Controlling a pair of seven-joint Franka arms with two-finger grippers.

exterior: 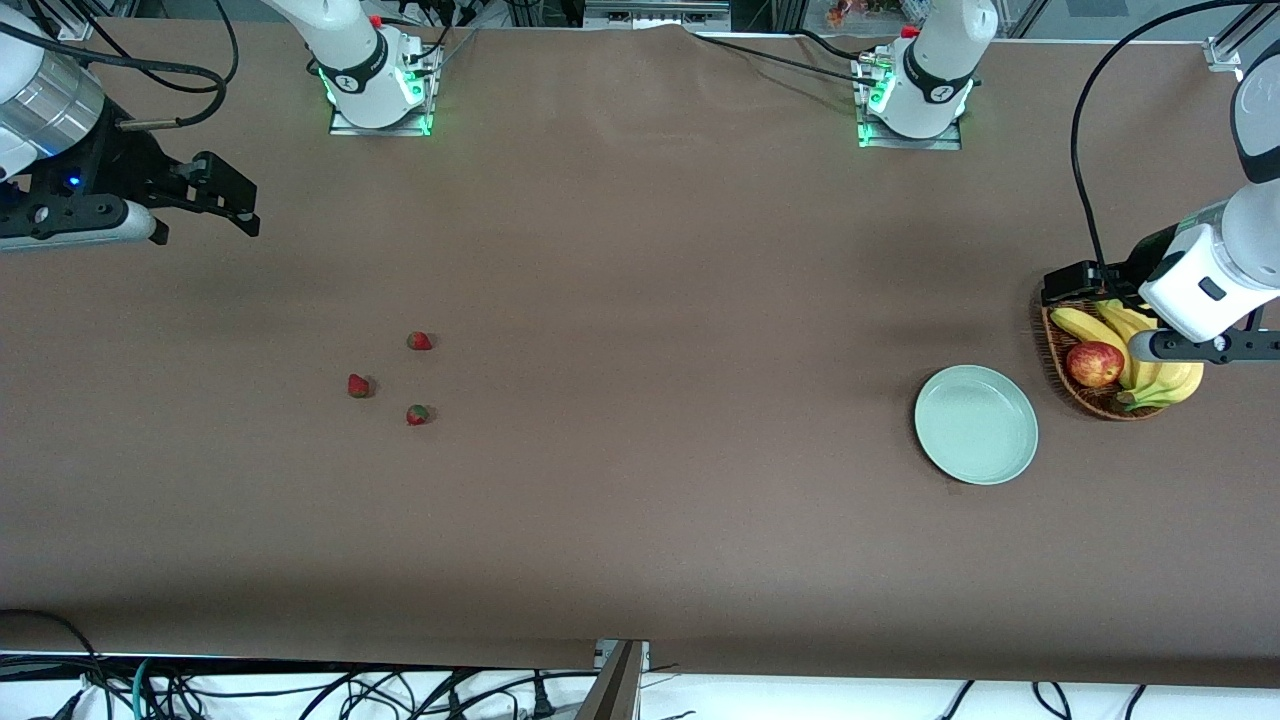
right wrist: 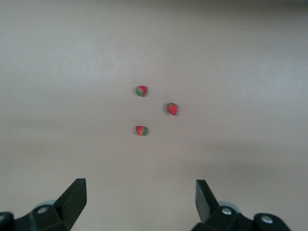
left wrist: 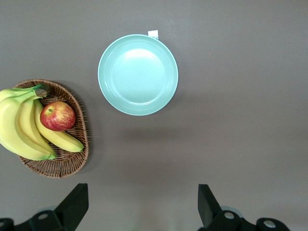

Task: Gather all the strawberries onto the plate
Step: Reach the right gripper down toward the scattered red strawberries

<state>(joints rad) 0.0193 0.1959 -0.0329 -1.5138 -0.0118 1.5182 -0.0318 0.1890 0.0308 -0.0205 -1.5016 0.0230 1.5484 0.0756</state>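
Three strawberries lie clustered toward the right arm's end; the plate – bare – sits beside the basket of fruit

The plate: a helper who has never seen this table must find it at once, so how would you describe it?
Look toward the left arm's end of the table, where a wicker basket holds bananas and an apple. The plate lies flat beside the basket, slightly nearer the front camera. It alone is round, smooth, pale mint green and empty.
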